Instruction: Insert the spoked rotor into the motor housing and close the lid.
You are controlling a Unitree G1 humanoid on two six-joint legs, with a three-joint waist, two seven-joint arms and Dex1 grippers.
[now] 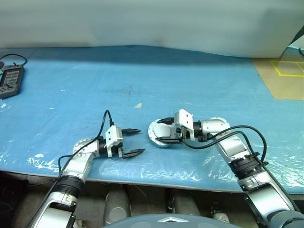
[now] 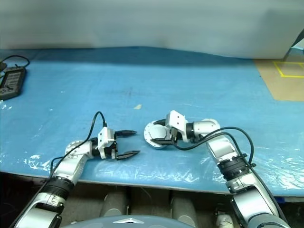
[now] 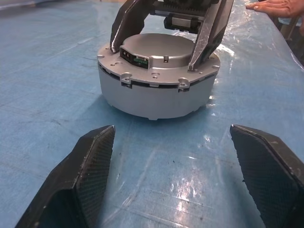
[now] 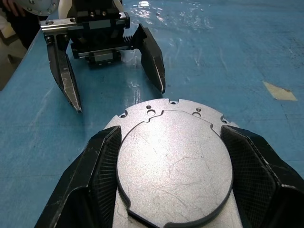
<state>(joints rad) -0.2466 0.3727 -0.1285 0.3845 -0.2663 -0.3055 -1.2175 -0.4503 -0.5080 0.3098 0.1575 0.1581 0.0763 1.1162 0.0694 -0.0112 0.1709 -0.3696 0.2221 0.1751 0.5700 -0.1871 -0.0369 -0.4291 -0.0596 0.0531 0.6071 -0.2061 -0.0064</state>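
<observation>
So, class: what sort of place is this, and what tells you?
Probably a robotics lab or test bench: a table under a blue plastic sheet, a closed motor housing set out as a workpiece, a handheld controller at the table's edge, and yellow floor tape.

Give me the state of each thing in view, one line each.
motor housing: upright on the blue table cover, lid on top.
lid: seated on the housing, smooth face up.
right gripper: fingers on either side of the lid's raised middle.
left gripper: open, empty, facing the housing, apart from it.
handheld device: lying flat at the table's far left, cable attached.
</observation>
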